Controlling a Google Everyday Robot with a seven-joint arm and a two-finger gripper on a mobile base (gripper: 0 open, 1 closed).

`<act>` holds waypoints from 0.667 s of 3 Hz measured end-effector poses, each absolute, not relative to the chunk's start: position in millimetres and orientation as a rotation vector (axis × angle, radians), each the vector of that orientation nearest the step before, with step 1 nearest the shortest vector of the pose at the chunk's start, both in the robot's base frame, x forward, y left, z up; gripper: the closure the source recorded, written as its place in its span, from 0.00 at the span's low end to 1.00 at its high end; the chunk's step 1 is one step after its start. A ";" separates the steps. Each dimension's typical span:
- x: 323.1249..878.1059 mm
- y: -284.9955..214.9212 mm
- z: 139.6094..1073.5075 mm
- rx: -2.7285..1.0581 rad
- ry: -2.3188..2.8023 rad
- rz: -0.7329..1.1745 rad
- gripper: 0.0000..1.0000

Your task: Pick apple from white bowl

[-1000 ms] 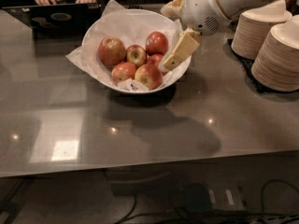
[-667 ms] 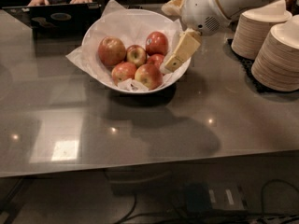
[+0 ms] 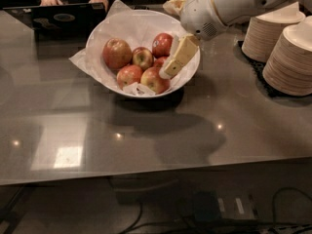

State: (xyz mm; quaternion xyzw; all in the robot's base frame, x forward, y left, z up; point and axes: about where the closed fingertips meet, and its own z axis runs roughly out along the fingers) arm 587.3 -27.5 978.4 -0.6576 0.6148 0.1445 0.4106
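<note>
While gripper (image 3: 168,69) hangs at white bowl (image 3: 187,77) right side | apple (image 3: 117,53) lies left, apart | grip state open

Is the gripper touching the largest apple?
Apart. The camera view shows the gripper at the right of the bowl, with smaller apples between it and the apple.

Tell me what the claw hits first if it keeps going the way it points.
Over the right side of the white bowl, the claw slants down-left. It would most likely meet the front-right apple first, though depth is unclear.
</note>
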 end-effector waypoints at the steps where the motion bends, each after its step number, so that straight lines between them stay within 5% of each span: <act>1: 610.7 -2.5 965.5 -1.628 1.500 0.414 0.00; 2: 625.7 15.7 956.4 -1.610 1.473 0.449 0.13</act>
